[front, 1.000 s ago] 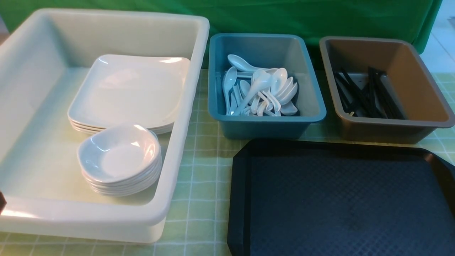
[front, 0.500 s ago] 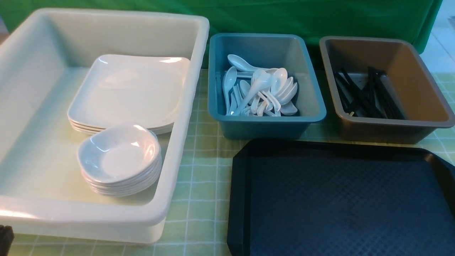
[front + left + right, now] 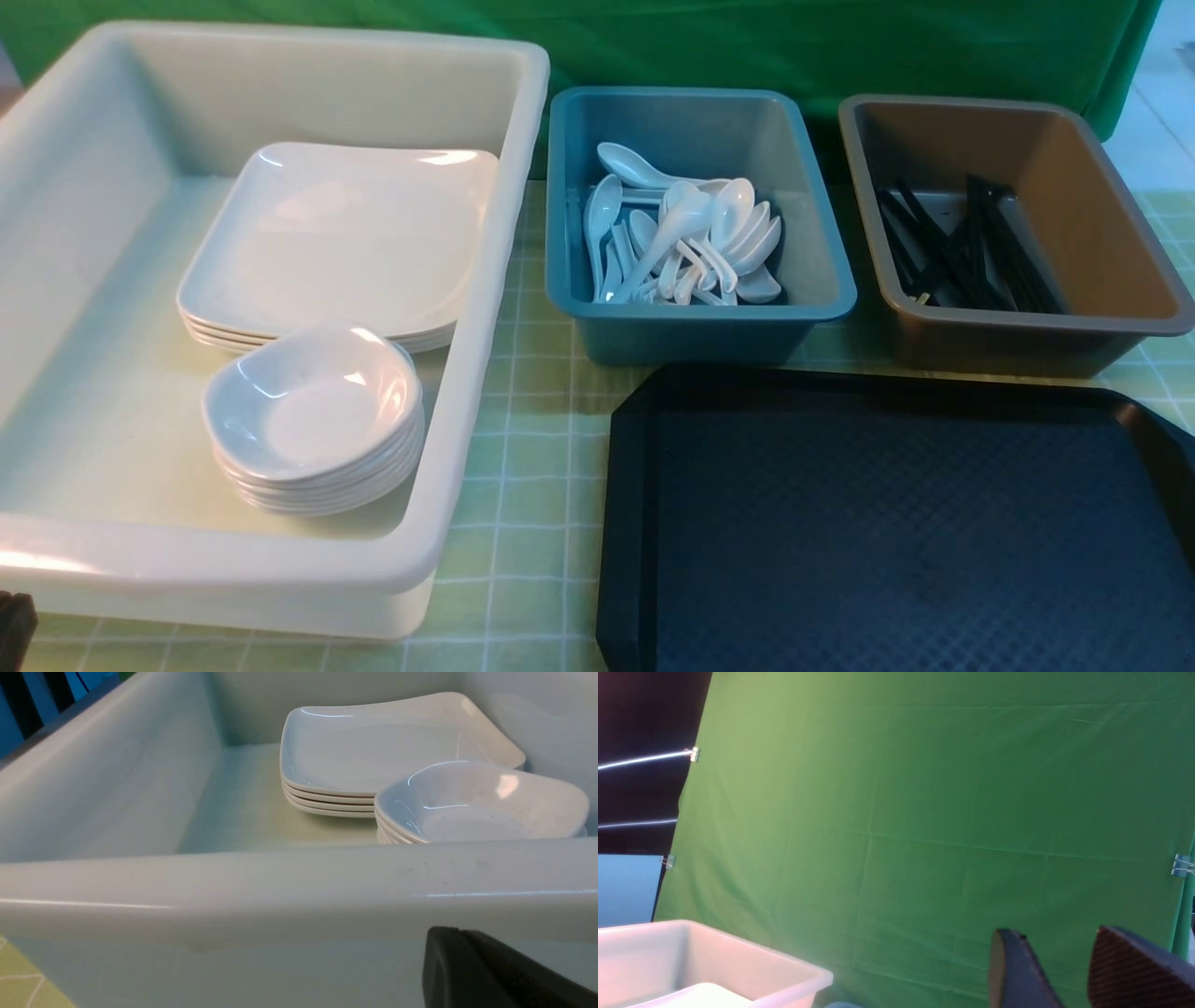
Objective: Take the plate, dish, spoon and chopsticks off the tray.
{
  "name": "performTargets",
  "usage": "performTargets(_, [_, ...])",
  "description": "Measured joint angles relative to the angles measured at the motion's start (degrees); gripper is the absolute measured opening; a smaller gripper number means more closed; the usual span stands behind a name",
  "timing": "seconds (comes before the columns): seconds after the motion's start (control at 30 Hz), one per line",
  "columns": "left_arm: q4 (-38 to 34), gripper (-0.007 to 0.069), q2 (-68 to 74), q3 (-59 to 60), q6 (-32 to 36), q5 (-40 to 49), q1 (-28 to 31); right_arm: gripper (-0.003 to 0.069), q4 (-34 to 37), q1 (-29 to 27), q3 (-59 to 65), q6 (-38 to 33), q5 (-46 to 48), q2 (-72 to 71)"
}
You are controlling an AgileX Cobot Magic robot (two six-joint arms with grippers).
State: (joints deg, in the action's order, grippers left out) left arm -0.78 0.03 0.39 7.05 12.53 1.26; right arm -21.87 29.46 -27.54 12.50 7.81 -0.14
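Left tool [image 3: 11,623] closed and empty, dropped to frame's lower left since a second ago. Right tool [image 3: 1057,970] raised, jaws apart, empty. Tray [image 3: 635,523] lower right is bare: plates [image 3: 345,233] in white tub [image 3: 485,373], spoons [image 3: 686,238] in blue tub [image 3: 700,331], chopsticks [image 3: 962,247] in brown tub [image 3: 1027,345]. Task looks finished. Checked desk [image 3: 532,560], green backdrop [image 3: 747,47].

The front view looks forward and down from the robot's side across the desk [image 3: 532,579], taking in the white tub [image 3: 485,280] at 10 o'clock and the tray [image 3: 625,523] at 4 o'clock. The left wrist view sits very close and low against the white tub's [image 3: 280,896] near wall, peering over the rim inside. The right wrist view tilts upward at the green backdrop [image 3: 924,812], catching the tub's [image 3: 784,970] corner, the part all three views share.
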Motion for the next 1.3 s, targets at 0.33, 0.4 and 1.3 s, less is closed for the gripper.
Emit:
performTargets(0.33, [0.00, -0.0013, 0.00, 0.00, 0.00, 0.00, 0.00, 0.0239, 3.81, 0.00, 0.05, -1.04, -0.30, 0.00])
performTargets(0.4, [0.00, -0.0013, 0.00, 0.00, 0.00, 0.00, 0.00, 0.0239, 8.52, 0.00, 0.11, -4.57, -0.38, 0.00])
performTargets(1.3, [0.00, -0.0013, -0.05, 0.05, 0.00, 0.13, 0.00, 0.0240, 22.72, -31.35, 28.04, -26.02, 6.98, 0.14])
